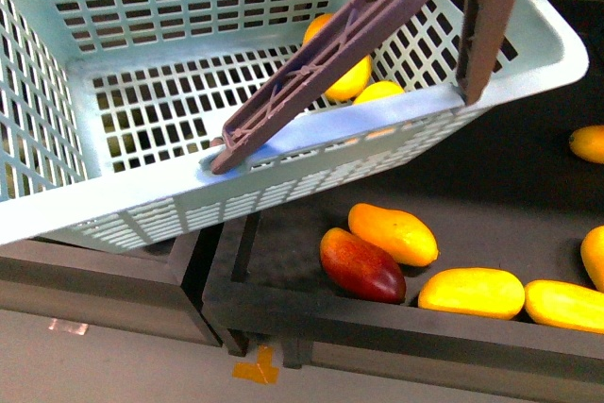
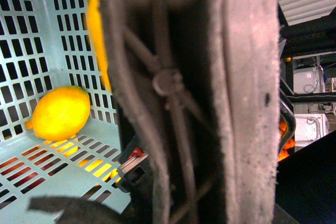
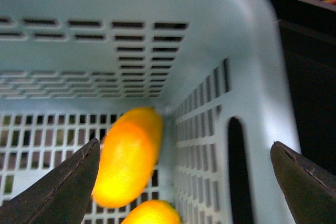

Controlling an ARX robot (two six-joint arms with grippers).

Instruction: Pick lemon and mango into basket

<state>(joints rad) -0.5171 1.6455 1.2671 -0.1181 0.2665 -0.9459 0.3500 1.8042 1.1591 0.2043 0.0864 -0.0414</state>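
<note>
The aqua basket point(image 1: 311, 153) is sitting tilted at the far left, its rim overhanging a dark tray point(image 1: 283, 304) on the near right where loose mangoes point(image 1: 394, 233) are lying. A brown handle point(image 1: 330, 54) is slanting across the basket's mouth, half hiding the fruit inside from the front. The right wrist view is showing the mango point(image 3: 128, 163) in a basket corner, with the right gripper point(image 3: 185, 142) hanging spread wide above it. The left wrist view, mostly blocked by the handle, is showing the lemon point(image 2: 60, 113) on the slotted floor. I cannot tell the left gripper's grip.
</note>
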